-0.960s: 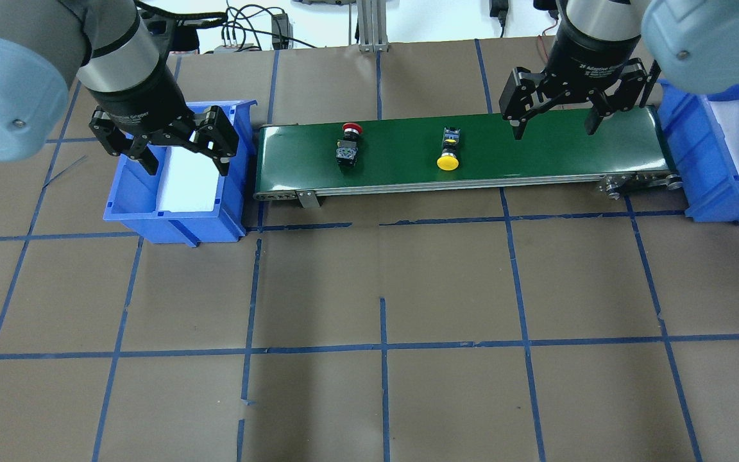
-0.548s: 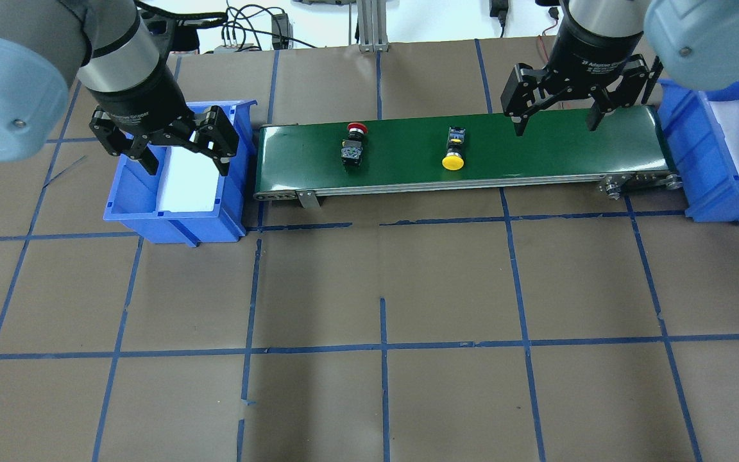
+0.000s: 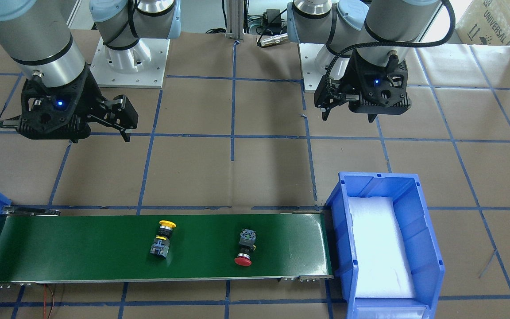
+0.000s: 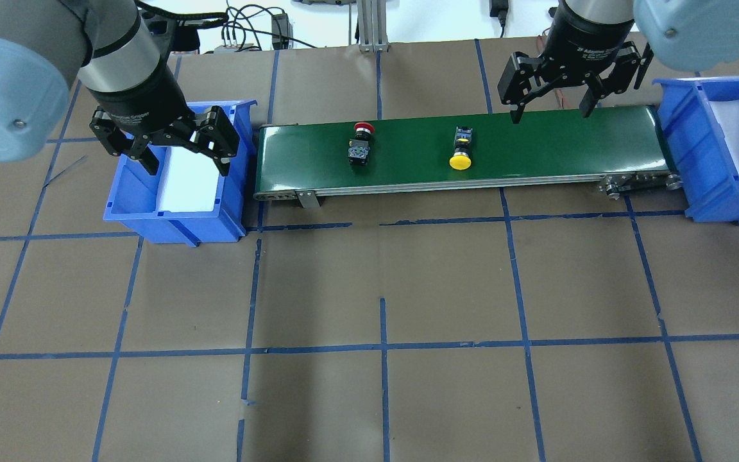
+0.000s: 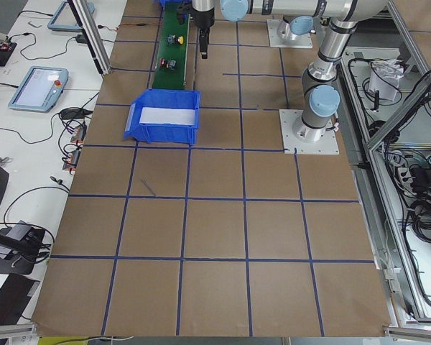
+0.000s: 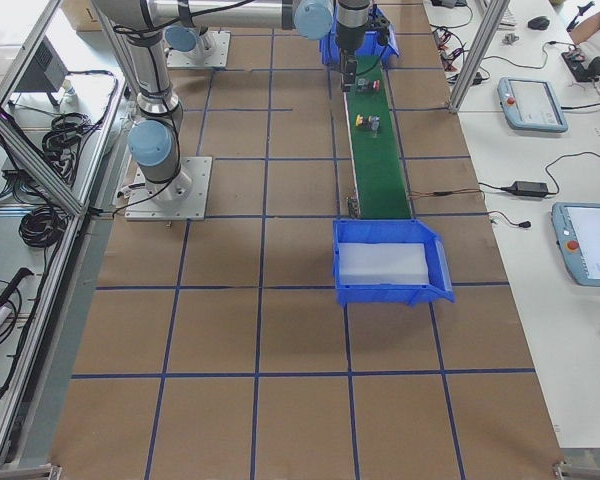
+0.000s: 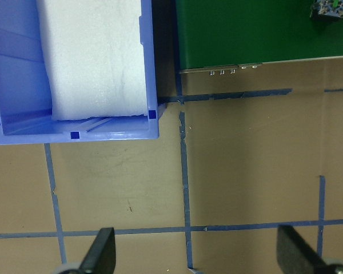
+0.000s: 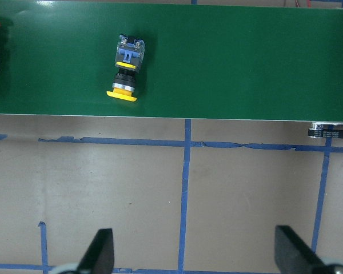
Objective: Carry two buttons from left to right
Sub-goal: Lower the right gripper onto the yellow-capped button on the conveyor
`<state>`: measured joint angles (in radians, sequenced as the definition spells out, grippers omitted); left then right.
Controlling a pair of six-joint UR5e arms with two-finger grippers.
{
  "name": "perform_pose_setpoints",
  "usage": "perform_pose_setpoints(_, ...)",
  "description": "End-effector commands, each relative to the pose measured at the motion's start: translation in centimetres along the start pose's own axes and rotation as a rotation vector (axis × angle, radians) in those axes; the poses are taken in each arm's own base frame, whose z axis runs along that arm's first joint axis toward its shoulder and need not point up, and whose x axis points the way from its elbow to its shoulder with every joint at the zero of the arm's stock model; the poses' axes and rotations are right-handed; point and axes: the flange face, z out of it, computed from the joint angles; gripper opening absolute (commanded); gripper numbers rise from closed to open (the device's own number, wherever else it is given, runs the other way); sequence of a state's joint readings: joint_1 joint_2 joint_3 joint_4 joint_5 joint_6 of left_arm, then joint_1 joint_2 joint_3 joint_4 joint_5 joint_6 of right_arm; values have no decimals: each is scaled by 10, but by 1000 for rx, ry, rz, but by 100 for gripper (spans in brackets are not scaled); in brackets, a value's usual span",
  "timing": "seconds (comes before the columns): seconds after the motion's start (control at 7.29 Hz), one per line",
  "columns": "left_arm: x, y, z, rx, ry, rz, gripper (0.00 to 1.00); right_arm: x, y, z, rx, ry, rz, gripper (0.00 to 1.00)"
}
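As seen from overhead, logged right gripper point(image 4: 552, 115) spread wide, holding nothing, hung over bare table on robot's side of green belt point(image 4: 555, 151). Found yellow button point(image 4: 461, 151) off to its left and farther from the robot, lying on its side on belt, cap toward robot, well apart from gripper. Found red button point(image 4: 361, 142) further left on same belt, also on its side, cap away from robot. Noted right blue bin point(image 4: 684, 154) beyond this gripper to its right, at belt's end.

Logged left gripper point(image 4: 188, 171) likewise spread and empty, poised on robot's side of left blue bin point(image 4: 174, 221), bare table directly under it. Placed belt's other end beyond it. Ranked red button as closer of the two to it, yellow beyond.
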<state>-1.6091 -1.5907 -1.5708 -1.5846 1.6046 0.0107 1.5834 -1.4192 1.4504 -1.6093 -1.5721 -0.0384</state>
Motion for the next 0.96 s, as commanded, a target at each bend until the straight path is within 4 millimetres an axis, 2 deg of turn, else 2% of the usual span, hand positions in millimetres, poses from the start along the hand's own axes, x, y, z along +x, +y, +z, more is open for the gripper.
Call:
perform_pose_setpoints(0.0,0,0,0,0,0,0,100,0,-6,11,-20,13,-4,100)
perform_pose_setpoints(0.14,0,0,0,0,0,0,100,0,-13,21,-43,13,3,100)
perform_pose_setpoints(0.27,0,0,0,0,0,0,100,5,-16,19,-39,15,-1,100)
perform_pose_setpoints(0.41,0,0,0,-3,0,0,100,8,-31,32,-55,6,5,100)
perform_pose_setpoints(0.55,0,0,0,-3,0,0,100,19,-50,36,-59,10,33,100)
perform_pose_setpoints(0.69,0,0,0,-3,0,0,100,22,-59,42,-54,7,25,100)
perform_pose_setpoints(0.82,1,0,0,-3,0,2,100,26,-75,63,-70,-1,51,100)
